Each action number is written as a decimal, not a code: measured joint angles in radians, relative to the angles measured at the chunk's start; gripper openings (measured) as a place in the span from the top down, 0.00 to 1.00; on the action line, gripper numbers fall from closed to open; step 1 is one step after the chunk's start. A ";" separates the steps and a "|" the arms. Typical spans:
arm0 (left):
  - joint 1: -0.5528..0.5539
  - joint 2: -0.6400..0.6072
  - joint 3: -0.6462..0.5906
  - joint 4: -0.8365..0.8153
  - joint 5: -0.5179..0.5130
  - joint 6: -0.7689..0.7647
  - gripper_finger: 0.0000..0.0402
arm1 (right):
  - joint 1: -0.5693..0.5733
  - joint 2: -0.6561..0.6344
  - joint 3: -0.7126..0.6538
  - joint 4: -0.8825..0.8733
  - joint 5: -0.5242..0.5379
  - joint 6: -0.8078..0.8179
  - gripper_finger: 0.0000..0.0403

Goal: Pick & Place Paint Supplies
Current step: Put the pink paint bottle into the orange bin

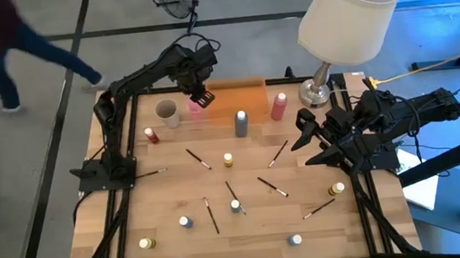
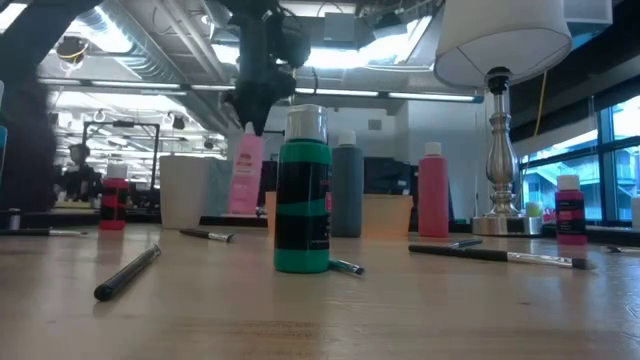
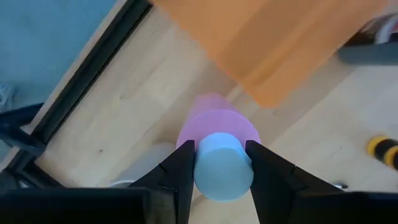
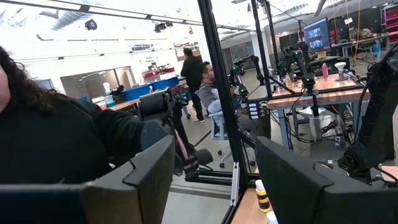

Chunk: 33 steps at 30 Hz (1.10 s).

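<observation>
Nearest us in the low view stands a green bottle (image 2: 302,195) with a white cap, brushes (image 2: 125,274) lying around it on the counter (image 1: 248,229). Farther back, at about eleven o'clock on the counter seen from above, our left gripper (image 3: 217,163) has its jaws clamped on the white cap of a pink bottle (image 1: 195,104), which stands just beside the beige cup (image 1: 167,113) at the edge of the orange tray (image 1: 235,95) — whether its base is touching the wood or just clear of it we cannot quite tell. To do this step well, we judge the bottle should be kept upright, lifted straight enough to clear the tray's lip, and set down before the jaws part, since a tall bottle held by its cap can swing. The right gripper (image 1: 305,130) waits at three o'clock, jaws apart and empty. No label or writing on any bottle is readable.
</observation>
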 joint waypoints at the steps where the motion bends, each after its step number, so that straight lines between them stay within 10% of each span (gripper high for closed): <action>1: -0.004 0.000 0.017 0.003 0.001 0.005 0.70 | 0.000 0.000 0.000 0.001 0.000 0.000 0.44; 11: -0.026 -0.004 0.183 -0.093 -0.170 0.077 0.70 | 0.000 0.000 0.000 0.015 -0.001 0.001 0.44; 33: 0.051 0.048 0.271 0.105 -0.006 0.168 0.70 | -0.049 -0.004 0.023 -0.050 -0.003 0.026 0.44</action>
